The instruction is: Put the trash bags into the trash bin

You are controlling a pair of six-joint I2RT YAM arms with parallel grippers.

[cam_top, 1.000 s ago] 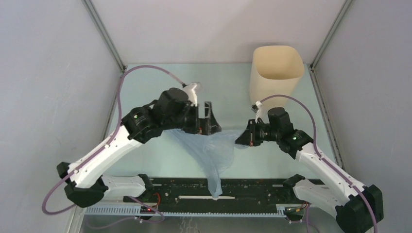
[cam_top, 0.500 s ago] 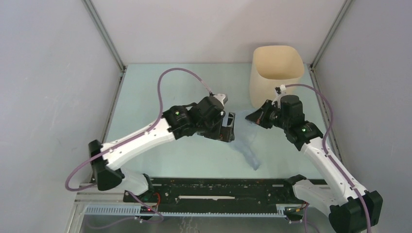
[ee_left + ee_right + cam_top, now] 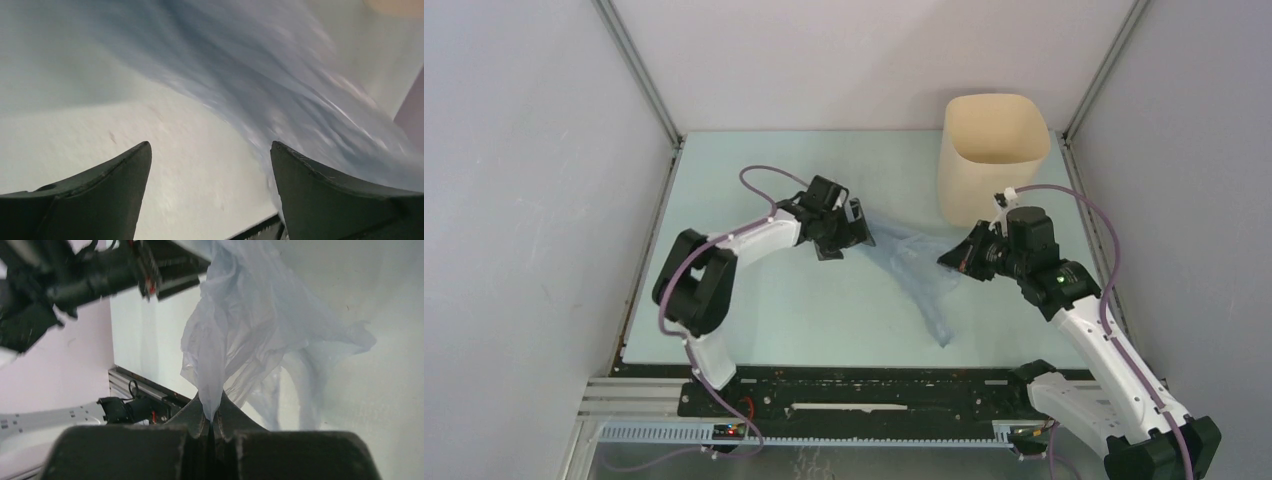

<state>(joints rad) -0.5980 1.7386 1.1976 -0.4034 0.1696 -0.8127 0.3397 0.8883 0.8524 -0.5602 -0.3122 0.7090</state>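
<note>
The pale-blue trash bag [image 3: 914, 270] hangs crumpled from my right gripper, spreading toward the left one, with a tail trailing toward the near edge. The beige trash bin [image 3: 992, 150] stands upright at the back right, with nothing visible inside it. My right gripper [image 3: 951, 260] is in front of the bin and is shut on a pinch of the bag [image 3: 250, 315], with its jaws [image 3: 212, 415] closed on the film. My left gripper [image 3: 856, 230] is open at the bag's left edge. In the left wrist view its jaws [image 3: 210, 150] stand apart over bare table, and the bag [image 3: 300, 90] is blurred beside the right finger.
Grey enclosure walls stand on the left, back and right. A black rail [image 3: 874, 385] runs along the near edge between the arm bases. The left arm [image 3: 100, 270] shows at the upper left of the right wrist view.
My left gripper has dropped toward the table. The bag, lifted a second ago, is still held up at one end by my right gripper. My right gripper has stayed near the bin.
</note>
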